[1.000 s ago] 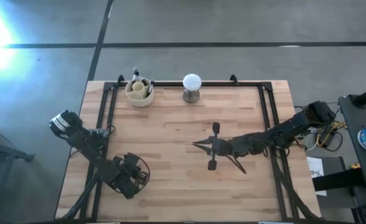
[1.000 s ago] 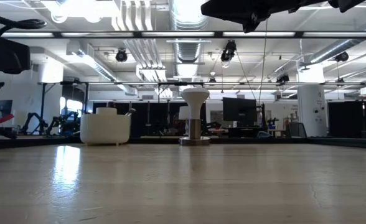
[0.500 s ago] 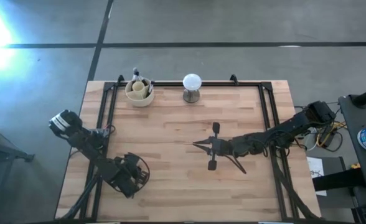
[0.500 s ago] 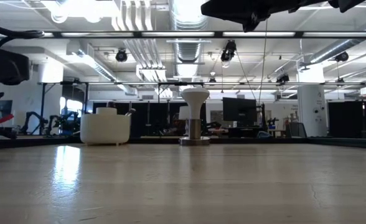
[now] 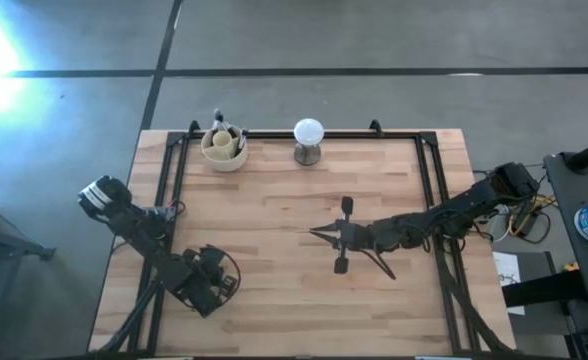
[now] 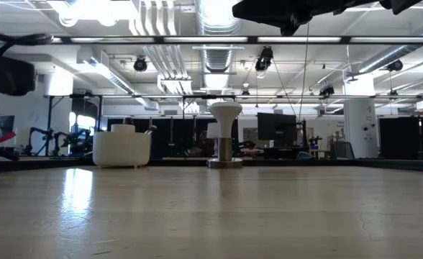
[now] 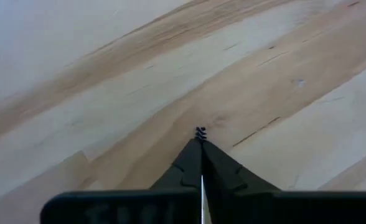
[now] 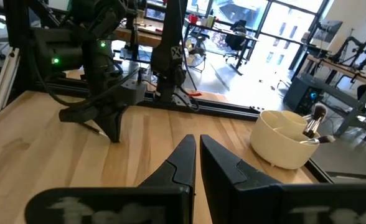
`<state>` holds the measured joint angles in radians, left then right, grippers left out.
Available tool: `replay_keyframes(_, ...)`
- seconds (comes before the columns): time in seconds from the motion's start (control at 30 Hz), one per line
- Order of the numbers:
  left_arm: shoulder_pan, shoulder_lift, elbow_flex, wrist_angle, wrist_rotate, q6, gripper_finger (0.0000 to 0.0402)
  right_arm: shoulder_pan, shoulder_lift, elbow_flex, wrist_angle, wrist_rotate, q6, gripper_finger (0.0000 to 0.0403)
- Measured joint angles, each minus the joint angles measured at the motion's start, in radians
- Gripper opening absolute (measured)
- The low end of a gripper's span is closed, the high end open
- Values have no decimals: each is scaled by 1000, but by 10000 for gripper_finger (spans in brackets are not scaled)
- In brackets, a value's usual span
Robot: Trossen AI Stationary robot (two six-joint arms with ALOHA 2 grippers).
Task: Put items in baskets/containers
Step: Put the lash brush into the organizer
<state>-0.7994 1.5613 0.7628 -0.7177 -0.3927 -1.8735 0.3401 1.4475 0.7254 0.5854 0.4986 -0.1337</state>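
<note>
The cream cup [image 5: 223, 148] stands at the table's far left edge with a few dark-handled brushes [image 8: 314, 127] sticking up out of it. It also shows in the low view [image 6: 121, 147] and the right wrist view [image 8: 287, 144]. My left gripper [image 5: 217, 284] is near the table's near left corner, pointing steeply down. Its fingers [image 7: 200, 133] are shut with a small dark coiled thing at their tips, just over bare wood. From the right wrist view it shows as a dark shape [image 8: 111, 127]. My right gripper [image 5: 316, 232] hangs level over the table's middle, shut and empty [image 8: 197, 148]. My left gripper's shut fingertips [image 7: 200, 132] point down at the bare table top. I cannot tell whether they touch the wood. My left gripper seems to hold the small dark thing.
A white ball on a metal stand [image 5: 308, 140] stands at the far edge, right of the cup. A black rail [image 5: 314, 133] frames the far edge and both sides of the table. Bare wood lies between the two grippers.
In the low view the dark shape of my left gripper at the picture's left edge has moved a little lower. Nothing else has visibly moved.
</note>
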Motion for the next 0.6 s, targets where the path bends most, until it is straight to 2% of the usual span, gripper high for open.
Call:
replay_keyframes(0.23, 3, -83, 52, -82, -199, 92, 1, 0, 0, 0, -1, 0, 3, 18)
replay_keyframes(0.43, 27, -187, 76, -115, -483, 237, 0, -1, 0, 0, -2, 0, 3, 18)
replay_keyframes(0.6, 105, -271, 69, -105, -691, 417, 0, 0, 0, 0, -6, 0, 3, 18)
